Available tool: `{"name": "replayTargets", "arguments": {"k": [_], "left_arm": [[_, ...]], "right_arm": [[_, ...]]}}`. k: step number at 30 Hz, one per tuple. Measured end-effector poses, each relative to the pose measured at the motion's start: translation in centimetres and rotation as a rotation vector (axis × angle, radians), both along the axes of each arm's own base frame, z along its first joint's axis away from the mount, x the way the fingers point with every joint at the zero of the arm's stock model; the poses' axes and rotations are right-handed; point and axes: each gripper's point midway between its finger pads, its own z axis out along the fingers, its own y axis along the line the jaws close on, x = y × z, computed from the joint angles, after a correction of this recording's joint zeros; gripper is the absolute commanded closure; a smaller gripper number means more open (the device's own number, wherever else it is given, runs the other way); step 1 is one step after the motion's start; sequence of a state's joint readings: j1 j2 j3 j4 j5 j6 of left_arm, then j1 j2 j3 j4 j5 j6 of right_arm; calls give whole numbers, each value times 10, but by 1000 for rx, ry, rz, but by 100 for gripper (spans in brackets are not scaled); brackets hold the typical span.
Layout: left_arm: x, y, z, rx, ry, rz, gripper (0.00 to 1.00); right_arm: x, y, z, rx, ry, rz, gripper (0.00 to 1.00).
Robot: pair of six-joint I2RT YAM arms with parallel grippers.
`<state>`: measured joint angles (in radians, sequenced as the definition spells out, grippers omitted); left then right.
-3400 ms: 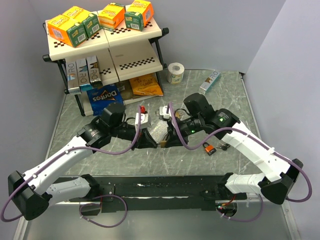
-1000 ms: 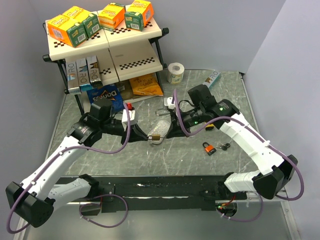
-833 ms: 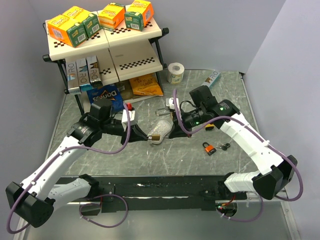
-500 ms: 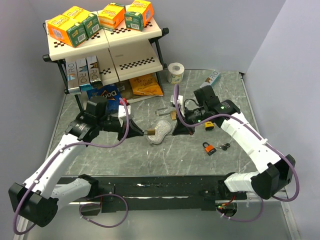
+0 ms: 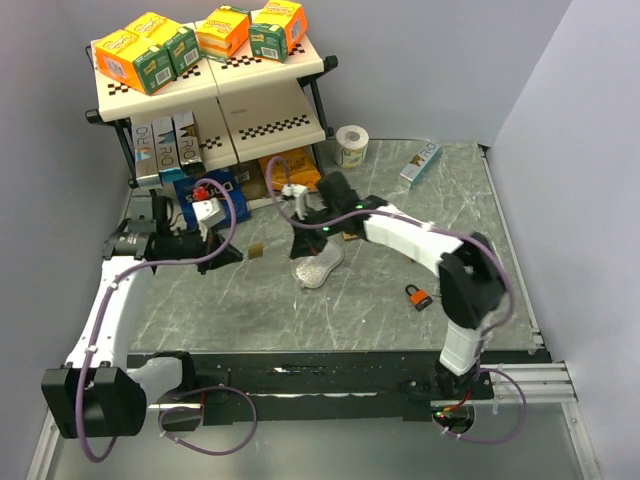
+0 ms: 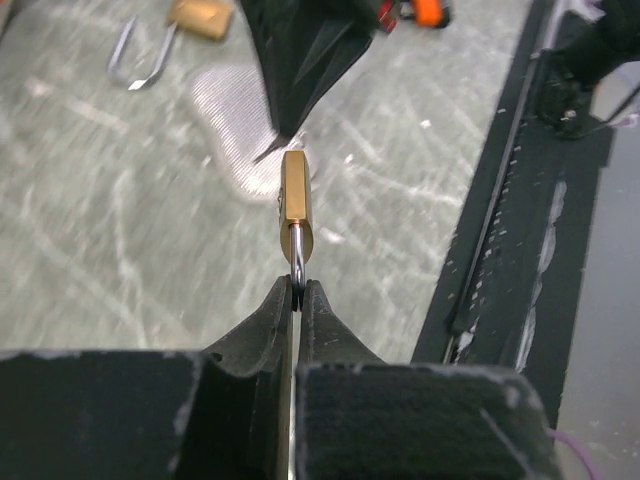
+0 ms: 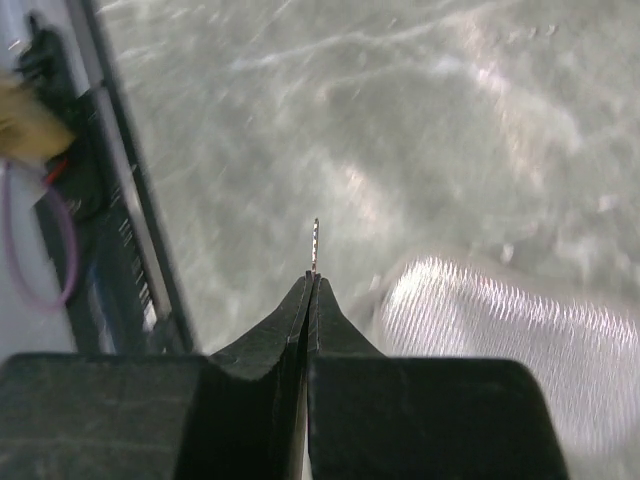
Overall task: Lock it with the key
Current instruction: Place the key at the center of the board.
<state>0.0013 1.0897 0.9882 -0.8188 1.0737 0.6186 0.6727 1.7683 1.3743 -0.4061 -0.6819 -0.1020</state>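
Observation:
My left gripper (image 6: 297, 295) is shut on the steel shackle of a small brass padlock (image 6: 295, 200) and holds it out above the table, body pointing away from me. In the top view the left gripper (image 5: 235, 252) is at the left with the padlock (image 5: 256, 250) at its tip. My right gripper (image 7: 312, 278) is shut on a key (image 7: 315, 245), whose thin blade sticks out past the fingertips. In the top view the right gripper (image 5: 297, 240) points left at the padlock with a small gap between them. Its black fingers (image 6: 300, 60) show just beyond the padlock in the left wrist view.
A white mesh pouch (image 5: 315, 268) lies under the grippers. A second brass padlock (image 6: 200, 15) with an open shackle lies behind. An orange padlock (image 5: 420, 296) lies to the right. A shelf rack (image 5: 215, 95) with boxes, a chips bag (image 5: 290, 170) and a toilet paper roll (image 5: 351, 146) stand at the back.
My left gripper has pulled back to the left with the padlock. My right arm has stretched left after it with the key. The pouch has stayed put.

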Motion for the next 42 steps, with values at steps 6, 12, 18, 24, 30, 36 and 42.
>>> {"name": "replayTargets", "arguments": {"k": [6,12,18,24,30,36,42], "left_arm": [[0,31,-11,32,16,79,99],[-4,41,-20,53,37,81,99],[-4,42,-23,60,35,79,99],[-2,43,-27,62,42,75,99],[1,45,-32,72,50,72,99],[1,45,-33,74,54,73,99],[2,46,-36,79,67,52,99]], "right_arm": [[42,51,-33,-7,-1,-79,100],[76,70,-65,-25,7,-156,100],[82,71,-90,-61,41,-190,100],[85,70,-94,-72,39,-210,99],[89,68,-96,-80,37,-230,83],[92,66,-97,-82,39,-239,65],[90,65,-94,-62,53,-221,33]]}}
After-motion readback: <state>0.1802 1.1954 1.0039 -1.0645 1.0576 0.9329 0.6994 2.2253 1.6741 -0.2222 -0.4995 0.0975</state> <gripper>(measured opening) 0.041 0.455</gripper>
